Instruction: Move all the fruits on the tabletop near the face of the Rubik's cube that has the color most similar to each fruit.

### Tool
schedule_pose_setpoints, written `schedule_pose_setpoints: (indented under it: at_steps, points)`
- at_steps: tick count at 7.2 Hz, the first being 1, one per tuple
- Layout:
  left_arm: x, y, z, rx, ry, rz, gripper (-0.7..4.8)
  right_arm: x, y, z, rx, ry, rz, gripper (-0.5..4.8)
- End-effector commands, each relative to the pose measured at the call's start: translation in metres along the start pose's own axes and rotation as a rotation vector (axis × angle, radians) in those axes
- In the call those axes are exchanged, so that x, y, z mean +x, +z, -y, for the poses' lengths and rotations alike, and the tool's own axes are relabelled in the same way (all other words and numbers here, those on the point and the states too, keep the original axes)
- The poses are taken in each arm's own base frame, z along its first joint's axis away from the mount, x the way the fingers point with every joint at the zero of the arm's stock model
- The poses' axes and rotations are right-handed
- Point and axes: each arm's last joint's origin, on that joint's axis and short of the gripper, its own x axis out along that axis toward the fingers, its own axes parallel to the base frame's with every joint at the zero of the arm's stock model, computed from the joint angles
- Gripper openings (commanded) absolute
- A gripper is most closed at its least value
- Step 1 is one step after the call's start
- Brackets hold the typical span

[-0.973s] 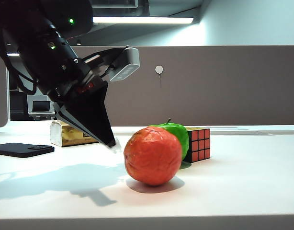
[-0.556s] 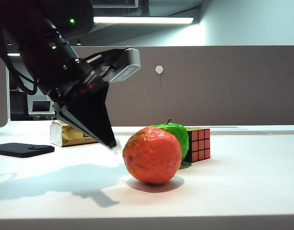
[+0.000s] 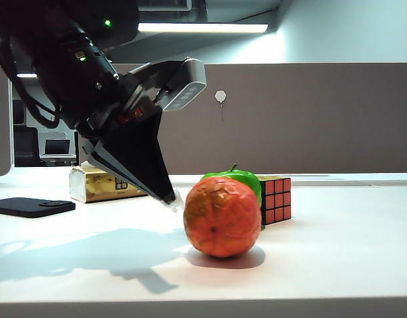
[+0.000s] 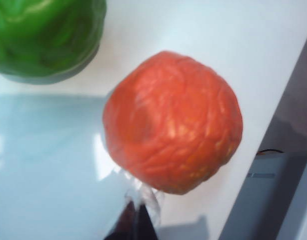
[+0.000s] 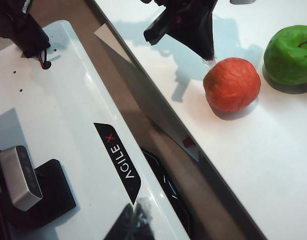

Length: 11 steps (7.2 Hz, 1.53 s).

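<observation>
Exterior view: left gripper (image 3: 174, 199), fingers together, tip beside orange (image 3: 223, 216); right gripper (image 5: 136, 220) out of view.

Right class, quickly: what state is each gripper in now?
Left gripper: shut, holding nothing, tip against the wrinkled orange-red orange.
Right gripper: shut, empty, off the table.

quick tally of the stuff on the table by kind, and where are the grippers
Fruits: 2, the orange and the green apple.
Rubik's cube: 1.
Gold box: 1.
Flat black object: 1.
Total: 5.
Left gripper is shut, its tips against the orange's side; right gripper is shut, off the table over the robot's base.
</observation>
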Motion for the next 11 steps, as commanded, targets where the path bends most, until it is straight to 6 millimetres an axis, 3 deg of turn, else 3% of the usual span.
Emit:
schedule_pose_setpoints:
  at_steps: [1, 7, 9, 11]
  points:
    - [0.001, -0.005, 0.005, 0.014, 0.004, -0.063, -0.05, -0.005, -0.001, 0.0, 0.012, 0.007, 0.024, -0.01]
    - [0.003, -0.01, 0.016, 0.0, -0.126, -0.113, -0.05, -0.005, -0.001, 0.0, 0.013, 0.007, 0.025, -0.01]
    - [0.009, -0.002, 0.029, 0.073, -0.093, -0.075, -0.05, -0.005, -0.001, 0.0, 0.021, 0.007, 0.025, -0.01]
    - [0.01, 0.008, 0.028, 0.092, -0.026, 0.011, -0.05, -0.006, -0.01, 0.003, 0.034, -0.075, -0.047, -0.01]
